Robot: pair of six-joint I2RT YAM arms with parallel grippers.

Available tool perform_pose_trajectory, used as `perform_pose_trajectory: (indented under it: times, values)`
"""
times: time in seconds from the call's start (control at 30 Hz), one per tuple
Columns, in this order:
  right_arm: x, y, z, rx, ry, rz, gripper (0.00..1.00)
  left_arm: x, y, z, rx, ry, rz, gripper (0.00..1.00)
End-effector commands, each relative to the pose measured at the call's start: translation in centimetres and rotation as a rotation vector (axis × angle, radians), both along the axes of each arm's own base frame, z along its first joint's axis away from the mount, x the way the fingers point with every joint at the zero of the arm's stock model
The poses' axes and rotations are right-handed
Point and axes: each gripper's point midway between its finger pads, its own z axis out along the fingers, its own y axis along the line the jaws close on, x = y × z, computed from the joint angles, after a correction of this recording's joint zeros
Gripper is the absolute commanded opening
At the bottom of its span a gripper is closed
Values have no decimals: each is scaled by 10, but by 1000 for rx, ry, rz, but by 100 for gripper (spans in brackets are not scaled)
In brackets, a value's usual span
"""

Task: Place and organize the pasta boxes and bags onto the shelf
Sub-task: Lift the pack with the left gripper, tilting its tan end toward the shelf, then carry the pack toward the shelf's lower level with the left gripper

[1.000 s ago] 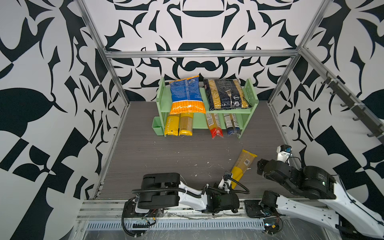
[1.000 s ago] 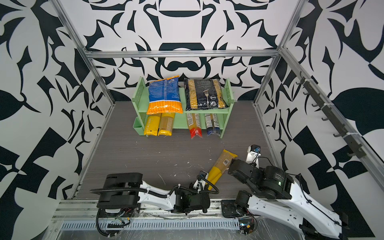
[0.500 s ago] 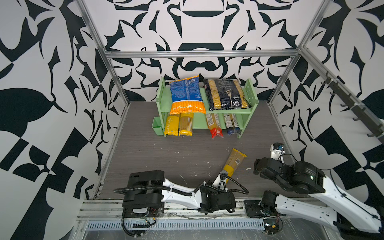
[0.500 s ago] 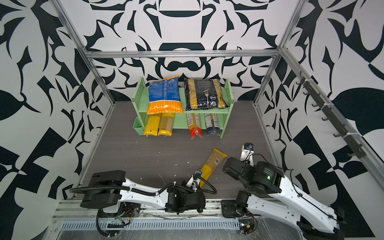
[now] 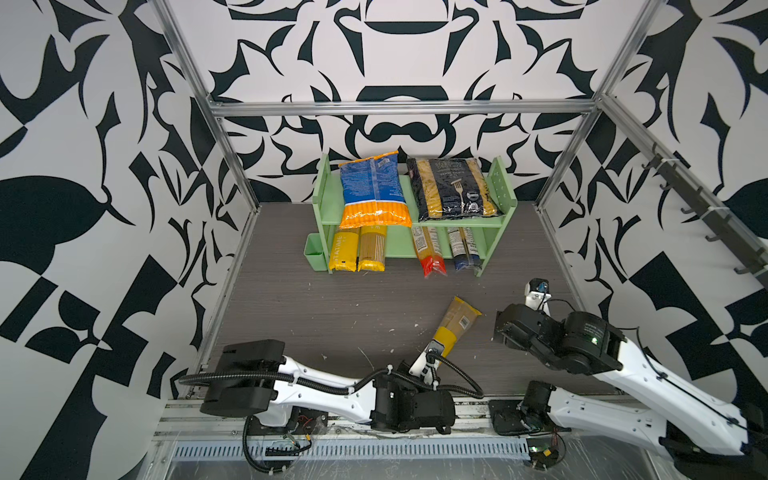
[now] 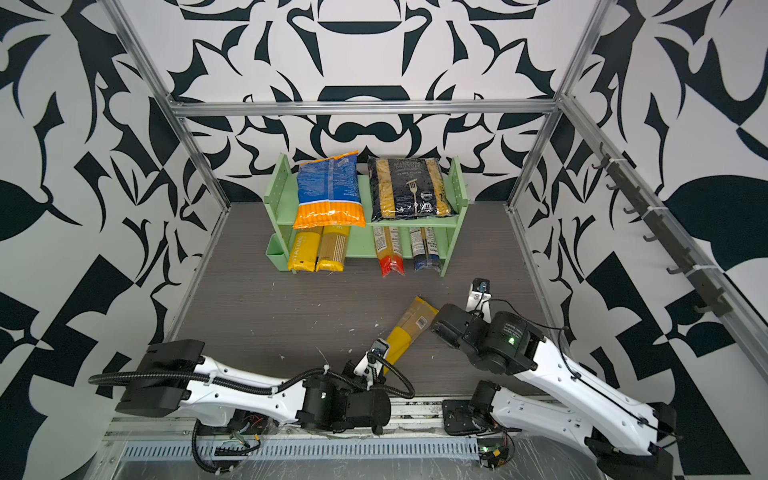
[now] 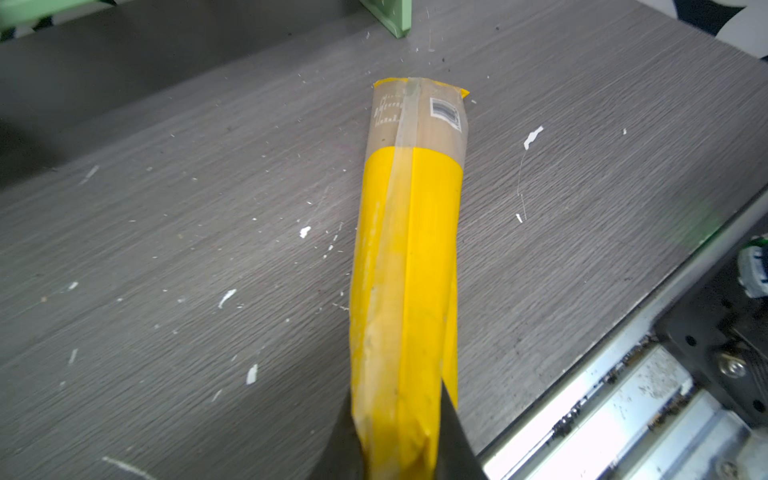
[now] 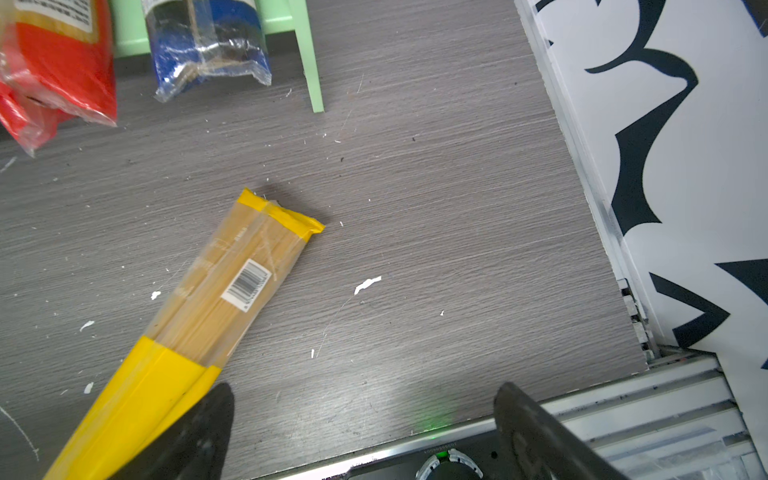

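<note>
While the left tool [image 7: 399, 451] stayed shut on the near end of the yellow spaghetti pack [image 5: 455, 326], the pack slid left across the surface [image 5: 311, 316], closer to the middle but still well apart from the shelf [image 5: 500, 187]. The right tool [image 8: 361, 419] hung wide open beside it. The left tool's tips were mostly cut off.

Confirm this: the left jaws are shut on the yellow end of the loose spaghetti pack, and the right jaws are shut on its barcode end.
Wrong about the right gripper: in the right wrist view its jaws stand wide open, with the barcode end of the spaghetti pack clear of them. The left gripper is shut on the yellow end.
</note>
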Motion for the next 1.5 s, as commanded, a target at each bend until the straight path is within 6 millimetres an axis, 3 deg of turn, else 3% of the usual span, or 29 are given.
perform_pose_trajectory:
  times: [0.0,0.4,0.8,1.47]
  values:
    - [9,10,5,-6,-4,28,100,13,6,45,-150,-114,105,0]
    - [35,25,25,0,-12,45,100,5,33,77,-189,-200,141,0]
    - [53,37,30,17,-9,53,100,-14,60,122,-216,-294,153,0]
    - [77,44,52,41,-47,51,100,8,113,177,-303,-387,236,0]
